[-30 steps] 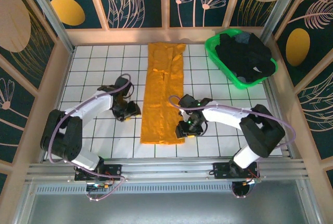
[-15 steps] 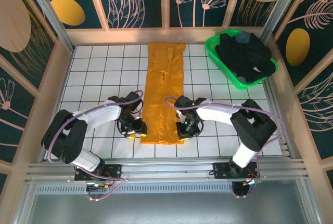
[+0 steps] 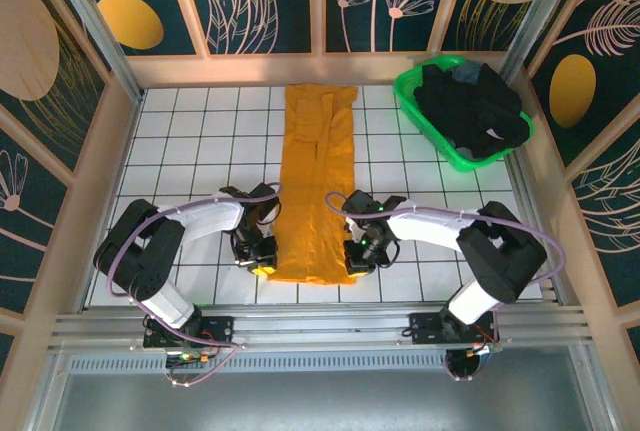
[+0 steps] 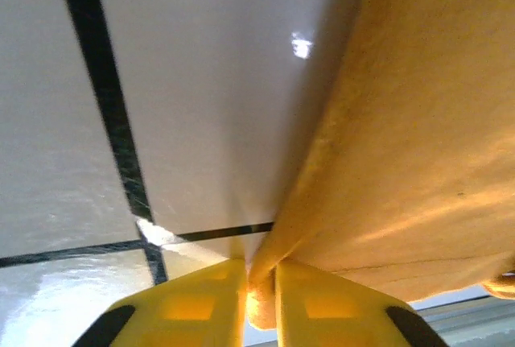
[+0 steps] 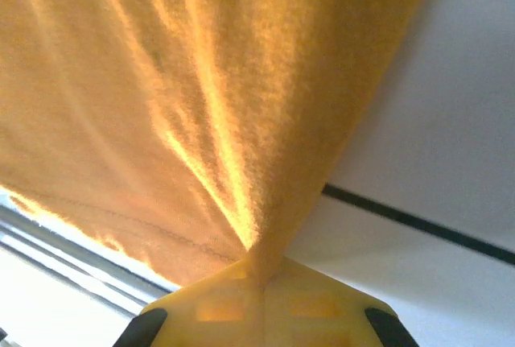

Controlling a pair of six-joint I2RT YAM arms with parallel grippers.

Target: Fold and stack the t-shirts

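The white gridded table (image 3: pixel 180 141) spreads out ahead of both grippers. On it lies the mustard-orange t-shirt (image 3: pixel 318 151), folded into a long narrow strip. It starts between the two grippers and runs straight away from them toward the far edge. Well beyond the right gripper (image 3: pixel 357 263) and off to its right stands the green basket (image 3: pixel 408 94). The black t-shirts (image 3: pixel 470 106) are heaped in it; how many make up the heap is hard to tell from above.

The left gripper (image 3: pixel 262 263) sits at the near left corner of the orange strip and the right gripper at the near right corner, with the near hem stretched between them.

In the left wrist view the left gripper (image 4: pixel 259 299) is closing on the mustard-orange t-shirt (image 4: pixel 418 138). Its yellow fingers (image 4: pixel 193 307) are almost together with only a thin fold of cloth edge between them. The fabric fans up and to the right of the tips, with bare table to their left.

In the right wrist view the right gripper (image 5: pixel 256 282) grasps the shirt (image 5: pixel 177 81). Cloth is gathered into creases that converge at the closed fingertips (image 5: pixel 213 308), and a black grid line crosses the table just to the right of them
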